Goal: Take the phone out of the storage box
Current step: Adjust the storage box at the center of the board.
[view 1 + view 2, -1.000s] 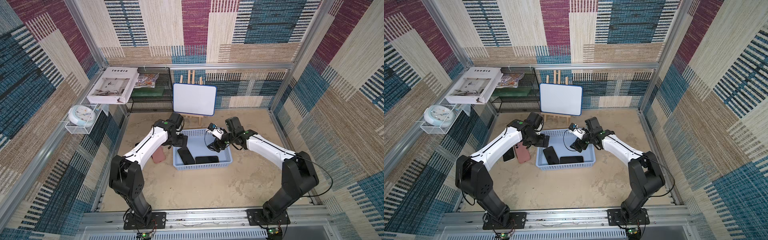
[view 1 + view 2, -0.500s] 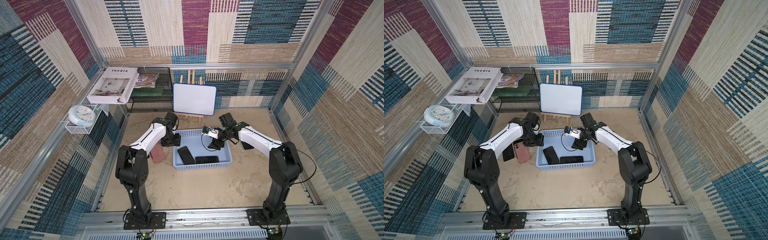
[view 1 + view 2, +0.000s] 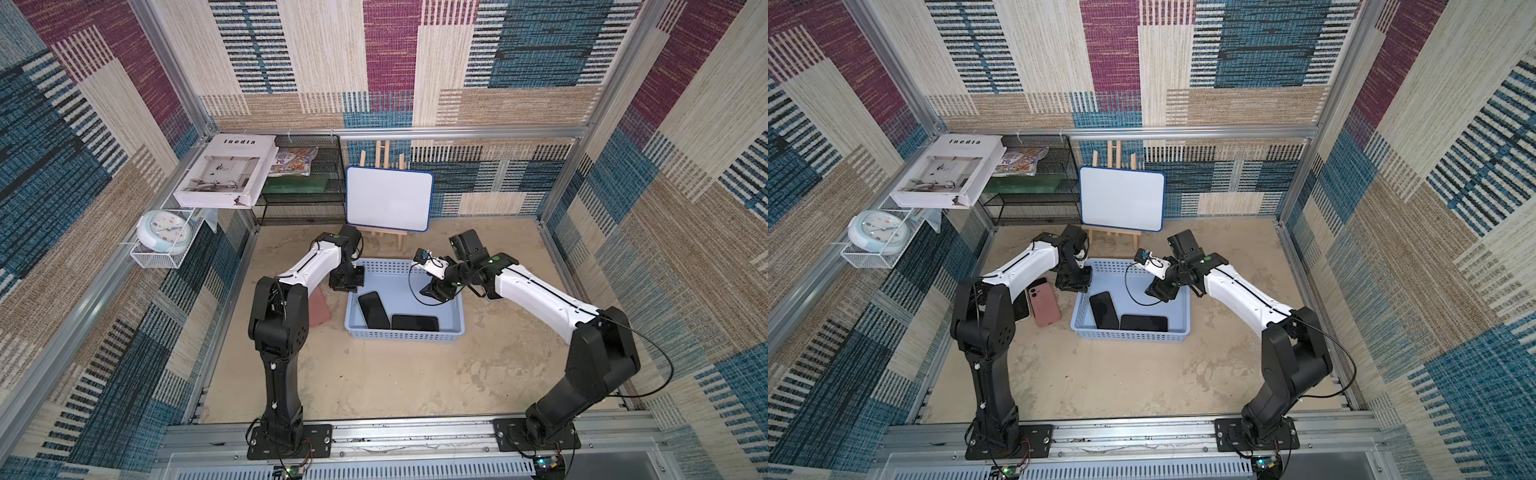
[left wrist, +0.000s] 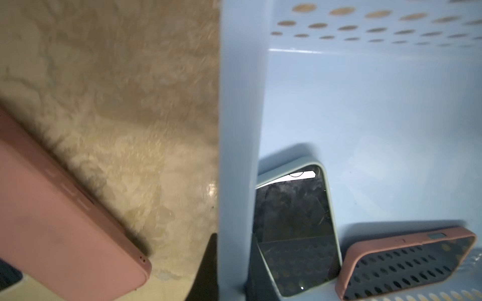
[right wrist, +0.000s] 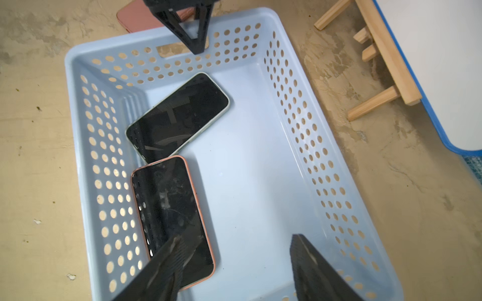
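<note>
The pale blue storage box point(image 3: 405, 334) point(image 3: 1129, 336) stands mid-table. Two phones lie face up inside it: a green-cased phone point(image 3: 373, 309) point(image 3: 1104, 309) point(image 5: 177, 117) and a pink-cased phone point(image 3: 414, 323) point(image 3: 1144, 323) point(image 5: 169, 216). My left gripper point(image 3: 347, 286) point(image 3: 1073, 286) point(image 4: 233, 239) is shut on the box's left short wall point(image 4: 240, 130), one finger outside it and one inside. It also shows in the right wrist view as the left gripper point(image 5: 197, 47) at the handle slot. My right gripper point(image 3: 434, 293) point(image 3: 1158, 293) point(image 5: 237, 237) hangs open over the box's right half, holding nothing.
A pink phone point(image 3: 1045, 306) point(image 4: 52, 221) and a black phone with a white rim point(image 3: 1021, 309) lie on the table left of the box. Behind it stand a whiteboard on an easel point(image 3: 388, 203) and a black mesh rack point(image 3: 299, 195). A clock sits in a white wire basket point(image 3: 162, 235).
My left gripper has gone from open to shut on the box's left wall. The right gripper's jaws have narrowed somewhat while it hovers over the box.
</note>
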Robot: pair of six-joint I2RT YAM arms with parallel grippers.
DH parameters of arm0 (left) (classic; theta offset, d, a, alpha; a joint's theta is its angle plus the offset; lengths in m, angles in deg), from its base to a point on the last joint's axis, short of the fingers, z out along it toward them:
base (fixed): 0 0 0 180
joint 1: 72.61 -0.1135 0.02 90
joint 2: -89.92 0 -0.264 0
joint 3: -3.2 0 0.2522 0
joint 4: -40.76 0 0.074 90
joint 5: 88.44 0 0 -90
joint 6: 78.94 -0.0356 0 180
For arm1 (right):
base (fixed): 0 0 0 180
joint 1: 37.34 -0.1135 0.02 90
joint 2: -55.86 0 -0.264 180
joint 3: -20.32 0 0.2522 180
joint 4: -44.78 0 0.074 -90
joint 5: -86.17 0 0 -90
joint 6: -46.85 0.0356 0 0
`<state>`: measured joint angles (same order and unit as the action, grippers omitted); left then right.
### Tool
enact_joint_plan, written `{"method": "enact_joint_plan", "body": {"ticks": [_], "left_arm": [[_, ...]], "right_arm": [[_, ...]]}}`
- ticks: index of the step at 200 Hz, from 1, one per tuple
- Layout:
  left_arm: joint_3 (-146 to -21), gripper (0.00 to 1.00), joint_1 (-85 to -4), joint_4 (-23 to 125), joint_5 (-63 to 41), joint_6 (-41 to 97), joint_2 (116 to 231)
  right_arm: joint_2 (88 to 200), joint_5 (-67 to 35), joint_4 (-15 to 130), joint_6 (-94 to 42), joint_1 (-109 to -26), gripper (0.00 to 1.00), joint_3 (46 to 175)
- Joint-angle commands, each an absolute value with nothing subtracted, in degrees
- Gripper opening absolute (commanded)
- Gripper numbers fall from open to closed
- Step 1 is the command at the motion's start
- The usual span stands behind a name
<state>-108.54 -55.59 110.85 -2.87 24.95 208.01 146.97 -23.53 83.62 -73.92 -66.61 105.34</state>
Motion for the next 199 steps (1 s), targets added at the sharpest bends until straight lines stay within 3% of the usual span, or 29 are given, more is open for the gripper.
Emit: {"method": "enact_joint_plan", "body": {"ticks": [1, 40, 88, 147, 160, 174, 199], "left_arm": [[-114.93, 0.03, -55.52, 113.57, -0.09, 17.30, 211.52], [-129.81, 0.04, -55.38, 117.36, -1.63, 2.64, 219.06], [-141.11, 0.09, -53.59, 120.08, -0.38, -16.41, 224.51], [-140.30, 0.19, -52.11, 122.05, -3.69, -29.70, 225.80], [-140.18, 0.26, -52.13, 121.97, -2.93, -29.86, 226.18], [-141.20, 0.44, -52.13, 121.93, -1.81, -28.38, 226.93], [-145.26, 0.61, -52.22, 122.02, -1.71, -22.83, 228.19]], "right_arm": [[143.09, -24.66, 78.62, -66.56, -66.75, 0.70, 101.84], [138.33, -21.26, 73.80, -52.07, -66.83, 0.72, 98.13], [141.65, -20.00, 77.35, -42.72, -67.37, 0.70, 98.51], [146.58, -21.21, 81.10, -42.13, -68.41, 0.70, 100.99], [147.58, -21.64, 81.30, -41.60, -69.53, 0.71, 101.22], [148.34, -21.54, 81.64, -40.94, -71.00, 0.74, 101.48], [149.11, -18.71, 82.58, -38.60, -74.33, 0.87, 102.10]]}}
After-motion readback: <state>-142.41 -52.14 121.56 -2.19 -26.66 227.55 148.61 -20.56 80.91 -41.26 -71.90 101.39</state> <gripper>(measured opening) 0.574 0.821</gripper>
